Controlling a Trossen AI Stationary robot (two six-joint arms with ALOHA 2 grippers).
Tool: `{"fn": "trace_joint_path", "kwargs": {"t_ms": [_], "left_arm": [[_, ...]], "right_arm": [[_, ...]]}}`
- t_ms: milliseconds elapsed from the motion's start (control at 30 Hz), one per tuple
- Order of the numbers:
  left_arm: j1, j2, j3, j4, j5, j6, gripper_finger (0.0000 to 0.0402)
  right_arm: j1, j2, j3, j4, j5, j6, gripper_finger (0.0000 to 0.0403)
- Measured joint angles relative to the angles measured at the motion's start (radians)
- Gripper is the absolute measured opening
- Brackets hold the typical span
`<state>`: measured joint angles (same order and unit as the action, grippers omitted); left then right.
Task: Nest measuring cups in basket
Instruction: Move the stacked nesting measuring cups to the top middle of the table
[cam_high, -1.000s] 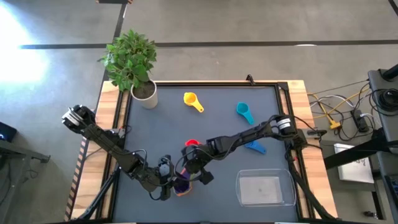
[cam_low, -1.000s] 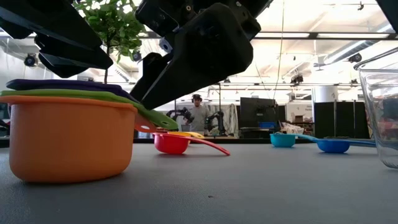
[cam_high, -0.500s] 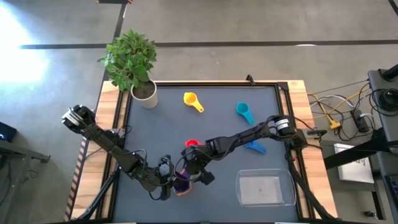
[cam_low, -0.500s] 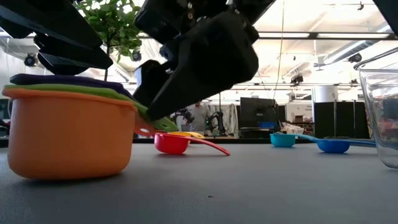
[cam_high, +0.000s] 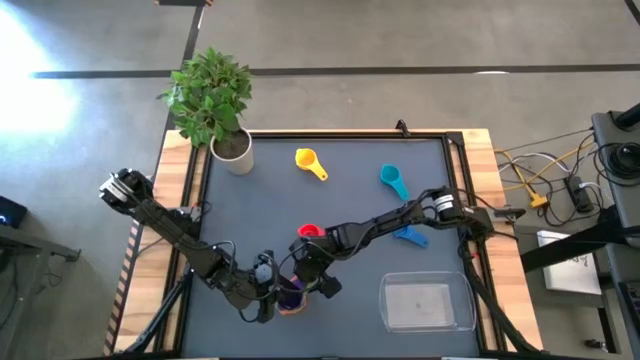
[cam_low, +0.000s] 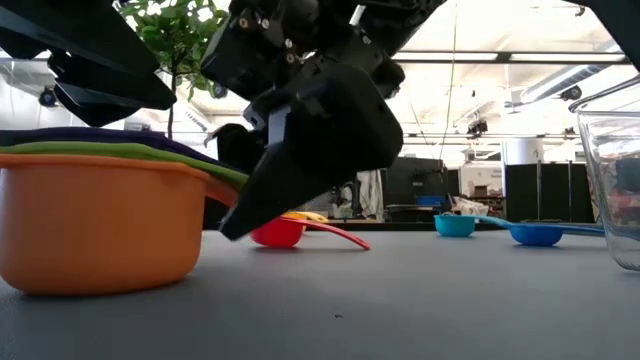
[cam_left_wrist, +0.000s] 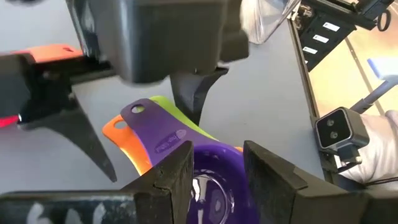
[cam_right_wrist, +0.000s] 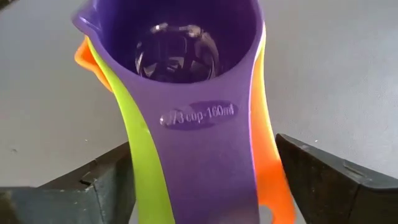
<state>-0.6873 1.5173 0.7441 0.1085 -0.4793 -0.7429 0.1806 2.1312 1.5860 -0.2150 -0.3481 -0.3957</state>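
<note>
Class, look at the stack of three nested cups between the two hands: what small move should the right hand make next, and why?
Probably close on the stacked handles. The right hand has its fingers open on either side of the purple cup, green cup and orange cup handles, not yet gripping. The clear basket sits empty nearby, so a firm grip would come before carrying the stack there.

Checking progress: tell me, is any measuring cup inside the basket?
No, the basket holds no cups; the purple cup stack sits outside it.
</note>
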Motion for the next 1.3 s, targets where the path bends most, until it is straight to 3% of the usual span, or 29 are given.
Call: {"fn": "trace_joint_path", "kwargs": {"t_ms": [800,1300], "left_arm": [[-0.001,0.0,0.0,-0.004,-0.003,0.0,0.0123],[-0.001,0.0,0.0,-0.031,-0.011,0.032,0.0123]], "right_arm": [[-0.003,-0.012,0.006,-0.021,0.008,0.001,0.0138],[-0.005,-0.041,0.006,-0.101,0.064,0.022,0.013]]}}
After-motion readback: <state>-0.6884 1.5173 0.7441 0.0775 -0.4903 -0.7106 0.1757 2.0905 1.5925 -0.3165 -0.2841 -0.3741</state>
